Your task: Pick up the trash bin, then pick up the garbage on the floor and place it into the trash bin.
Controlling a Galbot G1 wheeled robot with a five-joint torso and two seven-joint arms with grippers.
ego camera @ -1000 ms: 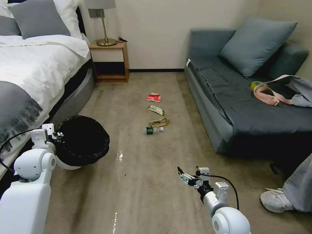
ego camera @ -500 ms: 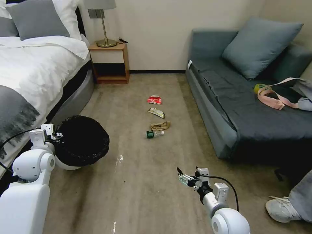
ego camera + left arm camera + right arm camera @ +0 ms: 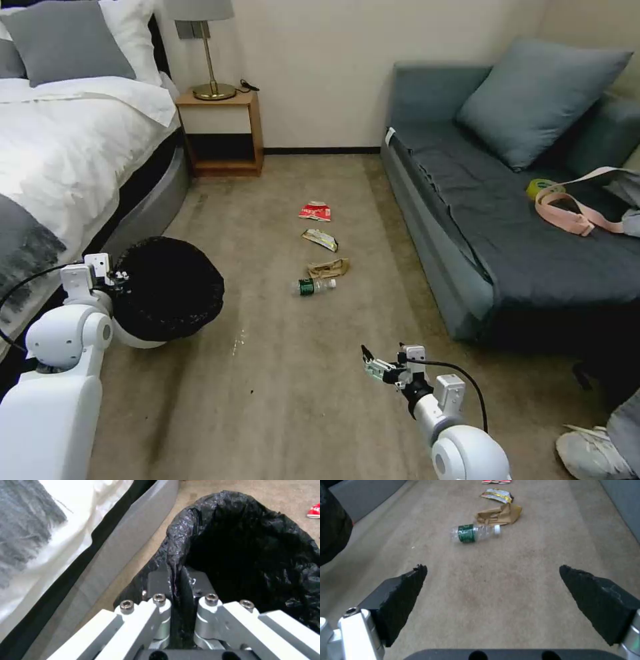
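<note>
Four litter pieces lie in a row on the floor
Left gripper (image 3: pixel 175 580) pinches the trash bin (image 3: pixel 167 287) rim beside the bed; right gripper (image 3: pixel 493 605) hangs wide apart, short of the bottle (image 3: pixel 473 532)

The bin (image 3: pixel 137 337) is smooth white plastic, lined with a crinkled, glossy black bag (image 3: pixel 253 542). The left hand (image 3: pixel 176 580) shows bare metal links and bolts; the right hand (image 3: pixel 493 597) has rough matt black pads (image 3: pixel 405 597). The floor (image 3: pixel 280 373) looks matt tan. The bottle (image 3: pixel 475 532) is clear plastic, the wad (image 3: pixel 500 515) creased paper, the wrapper (image 3: pixel 496 495) shiny foil.
</note>
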